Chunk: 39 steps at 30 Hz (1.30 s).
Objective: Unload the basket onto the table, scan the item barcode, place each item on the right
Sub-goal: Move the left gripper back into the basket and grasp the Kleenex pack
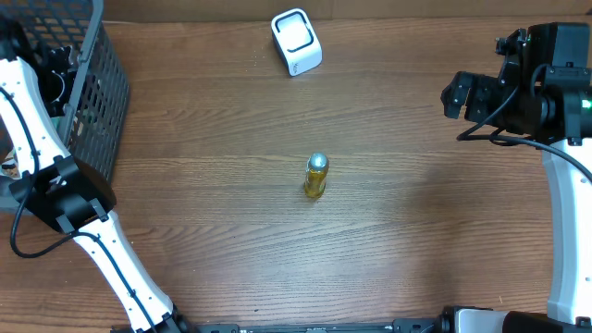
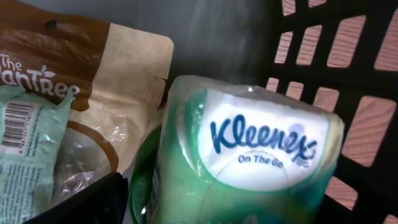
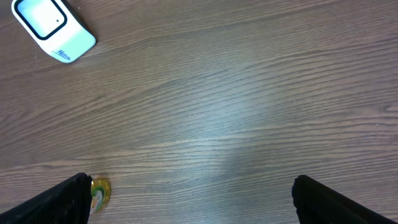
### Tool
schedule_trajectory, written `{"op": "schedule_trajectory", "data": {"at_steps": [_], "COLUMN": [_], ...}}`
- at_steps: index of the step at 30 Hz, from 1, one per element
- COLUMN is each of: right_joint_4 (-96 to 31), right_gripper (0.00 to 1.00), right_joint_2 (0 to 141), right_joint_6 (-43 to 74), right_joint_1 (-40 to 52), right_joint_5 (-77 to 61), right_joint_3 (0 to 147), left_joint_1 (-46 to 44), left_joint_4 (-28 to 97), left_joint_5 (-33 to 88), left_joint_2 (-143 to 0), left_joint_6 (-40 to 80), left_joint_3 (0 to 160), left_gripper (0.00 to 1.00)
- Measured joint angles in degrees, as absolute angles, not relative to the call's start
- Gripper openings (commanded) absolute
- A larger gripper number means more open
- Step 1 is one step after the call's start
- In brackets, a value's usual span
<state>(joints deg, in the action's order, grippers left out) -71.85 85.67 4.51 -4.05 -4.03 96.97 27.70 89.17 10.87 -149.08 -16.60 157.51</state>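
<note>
Far left, inside the dark lattice basket (image 1: 92, 83): left gripper (image 2: 199, 211) is over the tissue pack (image 2: 249, 155). Only one finger shows, but it is still closing, not yet gripping.

Risk: the soft, slick film wrap could squash or slip. The brown paper pouch (image 2: 118, 68) and crinkly teal sachet (image 2: 25, 155) crowd close and may snag.

Centre: round, glossy yellow bottle (image 1: 315, 176), upright and easily toppled.

Far centre: hard white rounded scanner (image 1: 296, 42).

Right gripper (image 3: 193, 202): spread wide, empty.

A brown wood-grain tabletop (image 1: 213, 120) is evenly lit; a pale sheen is seen near the centre of the right wrist view.
</note>
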Motion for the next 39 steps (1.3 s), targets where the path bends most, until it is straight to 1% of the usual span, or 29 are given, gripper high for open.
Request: {"op": "schedule_trajectory", "data": {"at_steps": [5,9,11,13,16,24,27,34,39], "right_joint_4": [-71.8,-71.8,-71.8,-71.9,-71.8,-71.8,-71.8,-71.8,-71.8], "right_gripper": [1.0,1.0,1.0,1.0,1.0,1.0,1.0,1.0,1.0], "right_joint_2": [85.7,85.7,85.7,85.7,85.7,85.7,85.7,85.7,85.7], "right_joint_6": [4.5,4.5,4.5,4.5,4.5,4.5,4.5,4.5,4.5], "right_joint_1": [-4.1,-4.1,-4.1,-4.1,-4.1,-4.1,-4.1,-4.1,-4.1], "right_joint_5": [-4.0,-4.0,-4.0,-4.0,-4.0,-4.0,-4.0,-4.0,-4.0], "right_joint_3": [97.0,97.0,97.0,97.0,97.0,97.0,97.0,97.0,97.0], "left_joint_1": [27.4,27.4,27.4,27.4,27.3,27.4,27.4,27.4,27.3], "left_joint_4": [88.6,87.6,87.2,87.0,87.0,89.1,89.8,90.6,89.4], "left_joint_5": [8.5,7.7,7.4,7.0,6.5,6.0,5.5,4.5,6.8], "left_joint_2": [-149.1,-149.1,-149.1,-149.1,-149.1,-149.6,-149.8,-149.0,-143.0], "left_joint_6": [-15.4,-14.7,-14.4,-13.8,-13.5,-11.0,-8.7,0.0,4.7], "left_joint_3": [155.2,152.7,152.2,152.2,152.3,156.3,161.5,176.4,177.4], "left_gripper": [0.77,0.71,0.64,0.6,0.52,0.38,0.27,0.14,0.08]}}
